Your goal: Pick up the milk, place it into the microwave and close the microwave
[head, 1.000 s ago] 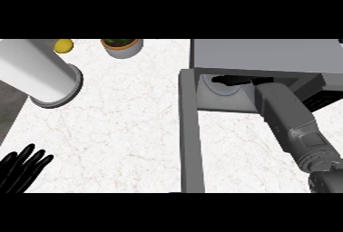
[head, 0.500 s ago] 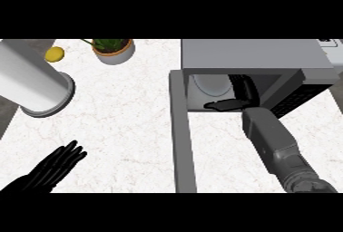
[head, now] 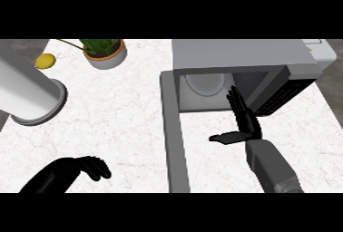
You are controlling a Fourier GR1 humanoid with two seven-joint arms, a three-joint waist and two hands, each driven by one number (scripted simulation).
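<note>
White marble counter [head: 120, 122] fills most of the head view, with a dark strip of floor along its left and right edges. At the far right stands a grey box-shaped microwave [head: 234, 52], its cavity open toward the robot. Its long grey door [head: 175, 136] is swung fully out and runs down the counter like a wall. Inside the cavity a pale round shape [head: 205, 84] shows, which I take to be the milk lying with its end toward the camera, though it could be the turntable; I cannot tell for sure. If it is the milk, the placing step looks done and the door is what remains.

The right hand [head: 242, 118] is just in front of the cavity mouth, its grey forearm coming up from the lower edge. Its black fingers are straight and held together, pointing into the opening, with the thumb stuck out sideways to the left. It holds nothing. The hand is inside the door's swing, so it would need to clear the opening and get behind the door to push it shut.

The left hand [head: 80, 170] sits low at the left, over the bare counter, fingers curled downward and holding nothing.

Away from the work, a wide white cylinder [head: 26, 97] stands at the left edge, with a small yellow lemon [head: 45, 60] and a potted green plant in a grey pot [head: 105, 53] at the far side.
</note>
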